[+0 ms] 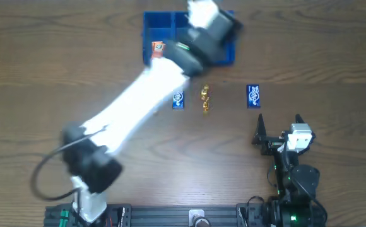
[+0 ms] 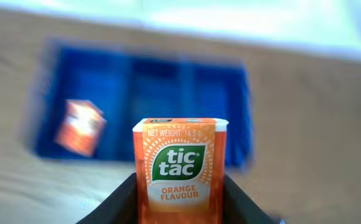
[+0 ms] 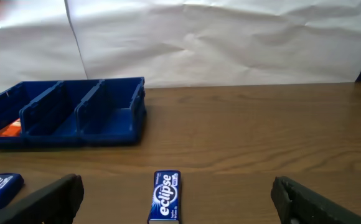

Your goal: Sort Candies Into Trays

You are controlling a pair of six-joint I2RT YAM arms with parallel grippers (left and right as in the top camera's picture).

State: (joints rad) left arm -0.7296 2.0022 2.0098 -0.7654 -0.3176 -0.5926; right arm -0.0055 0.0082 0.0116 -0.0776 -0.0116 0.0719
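On the table (image 1: 334,57) sits a blue tray (image 1: 158,25) with one orange box (image 1: 157,48) in its left end compartment. The left gripper (image 2: 180,180) hangs by the tray, clamped on another orange pack (image 2: 180,155). The right gripper (image 1: 279,117) gapes wide, near its base. Two blue packs (image 1: 253,96) (image 1: 178,99) and some gold candies (image 1: 206,99) lie between tray and bases.

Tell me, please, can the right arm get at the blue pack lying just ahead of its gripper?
Probably yes: the right gripper stands open, facing the blue pack, with only tabletop between them.
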